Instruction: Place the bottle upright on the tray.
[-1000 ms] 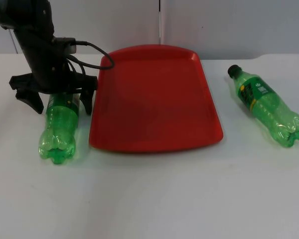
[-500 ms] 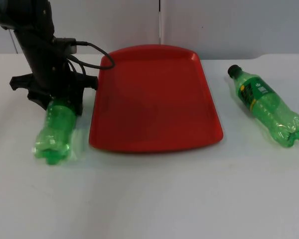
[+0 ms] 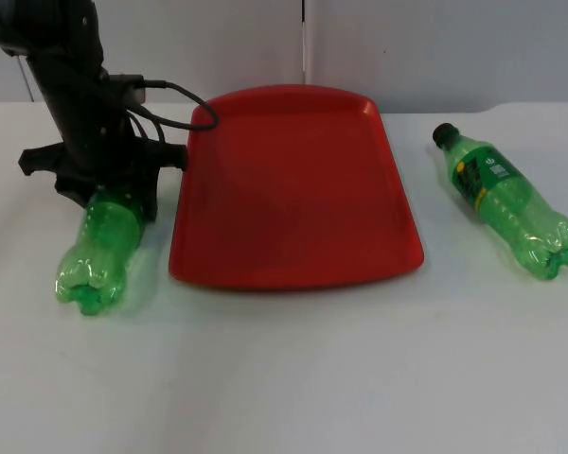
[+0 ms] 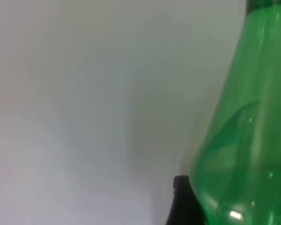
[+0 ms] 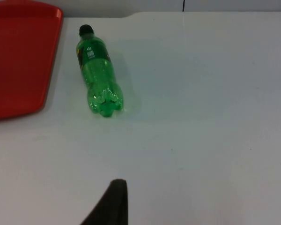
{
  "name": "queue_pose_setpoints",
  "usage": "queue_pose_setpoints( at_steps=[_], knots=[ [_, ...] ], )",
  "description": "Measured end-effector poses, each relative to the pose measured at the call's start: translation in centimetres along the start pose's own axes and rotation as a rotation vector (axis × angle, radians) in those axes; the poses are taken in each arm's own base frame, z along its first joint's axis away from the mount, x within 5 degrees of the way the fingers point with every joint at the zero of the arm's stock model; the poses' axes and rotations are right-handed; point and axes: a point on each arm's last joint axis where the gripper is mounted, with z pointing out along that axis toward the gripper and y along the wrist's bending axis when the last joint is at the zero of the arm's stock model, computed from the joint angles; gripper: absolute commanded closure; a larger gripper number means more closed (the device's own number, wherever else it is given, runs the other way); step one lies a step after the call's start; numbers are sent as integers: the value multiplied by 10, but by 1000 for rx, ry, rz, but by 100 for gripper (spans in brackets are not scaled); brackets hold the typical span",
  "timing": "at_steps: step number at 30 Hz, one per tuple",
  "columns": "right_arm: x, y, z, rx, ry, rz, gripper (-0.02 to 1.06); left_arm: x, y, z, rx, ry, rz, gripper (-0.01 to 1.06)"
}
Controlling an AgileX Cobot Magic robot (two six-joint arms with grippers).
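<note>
The left green bottle (image 3: 97, 255) is gripped near its neck by the left hand (image 3: 104, 184) beside the red tray (image 3: 293, 189); its base is now swung further outward, away from the tray. A second green bottle (image 3: 506, 200) is left lying on the counter (image 3: 312, 369) right of the tray.

A robot test lab, by the look of it. A plain white tabletop (image 3: 293, 378) ends at a bare grey partition wall (image 3: 435, 47) at twelve o'clock. A black robot arm (image 3: 71, 85) reaches in from ten o'clock. The props are sparse and staged: a red tray (image 3: 293, 189) and two green bottles, one (image 3: 97, 251) at nine o'clock, one (image 3: 506, 199) at three.
</note>
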Motion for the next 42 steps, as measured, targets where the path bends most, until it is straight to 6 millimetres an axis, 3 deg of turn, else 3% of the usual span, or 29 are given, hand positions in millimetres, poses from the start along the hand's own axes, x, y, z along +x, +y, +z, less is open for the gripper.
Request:
queue_pose_setpoints(
  at_steps=[5, 7, 10, 11, 14, 15, 19, 20, 22, 24, 30, 34, 36, 39, 41, 42],
  knots=[
    [0, 0, 0, 0, 0, 0, -1, -1, -2, -14, 13, 0, -9, 105],
    [0, 0, 0, 0, 0, 0, -1, -4, -4, -33, 29, -35, -14, 105],
    [0, 0, 0, 0, 0, 0, -1, -9, -7, -83, 59, -137, -16, 105],
    [0, 0, 0, 0, 0, 0, -1, -9, -7, -83, 59, -137, -16, 105],
    [0, 0, 0, 0, 0, -2, -1, -12, -12, -142, 111, -288, 2, 105],
    [0, 0, 0, 0, 0, -2, -1, -12, -12, -142, 111, -288, 2, 105],
    [0, 0, 0, 0, 0, -2, -1, -12, -22, -202, 232, -483, 44, 105],
    [0, 0, 0, 0, 0, -2, -1, -12, -22, -202, 232, -483, 44, 105],
    [0, 0, 0, 0, 0, -2, -1, -12, -29, -232, 328, -610, 81, 105],
    [0, 0, 0, 0, 0, -2, -1, -13, -34, -247, 393, -686, 87, 105],
    [0, 0, 0, 0, 0, -2, -1, -16, -43, -257, 460, -784, 114, 105],
    [0, 0, 0, 0, 0, -2, -1, -17, -59, -261, 457, -858, 161, 105],
    [0, 0, 0, 0, 0, -2, -1, -15, -79, -264, 455, -933, 182, 105],
    [0, 0, 0, 0, 0, -4, -1, -12, -99, -259, 441, -1026, 171, 105],
    [0, 0, 0, 0, 0, -4, -1, -11, -102, -257, 433, -1042, 168, 105],
    [0, 0, 0, 0, 0, -4, -1, -7, -110, -247, 408, -1088, 153, 105]
  ],
)
